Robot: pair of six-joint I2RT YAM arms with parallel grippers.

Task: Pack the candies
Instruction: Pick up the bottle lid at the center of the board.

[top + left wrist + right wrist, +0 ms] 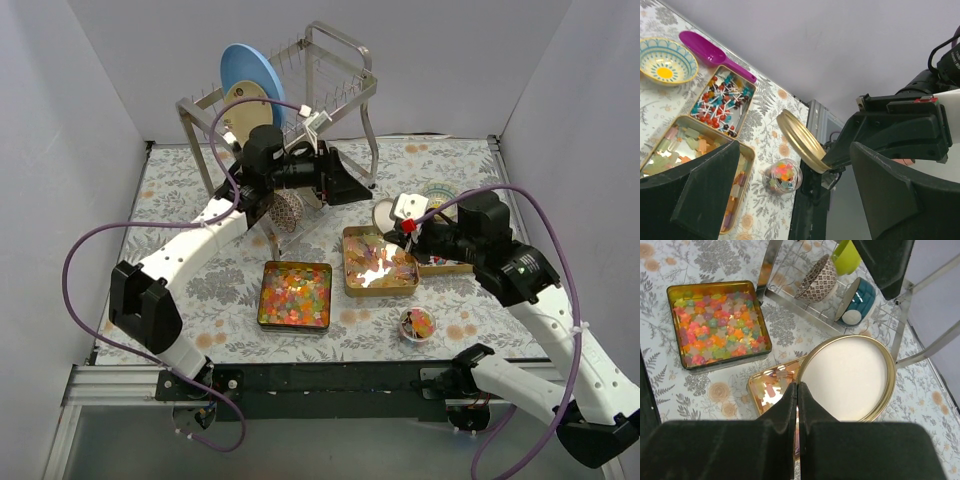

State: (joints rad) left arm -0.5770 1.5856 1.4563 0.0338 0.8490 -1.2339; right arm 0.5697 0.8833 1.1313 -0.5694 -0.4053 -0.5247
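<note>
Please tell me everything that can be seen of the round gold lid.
The round gold lid looks like thin metal, with a gold rim and outer face and a pale cream inner face. The right hand is shut on its edge and holds it in the air, tilted, near the tray of orange gummies. Nothing else touches it.

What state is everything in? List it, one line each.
left gripper: open, empty.
right gripper: shut on gold lid.
gold lid: off the jar, held tilted.
jar: uncapped, partly filled.
square tin: open, full of star candies.
long tin: open, holding gummies.
third tin: open, holding small lollipops.
purple scoop: lying flat, untouched.
</note>
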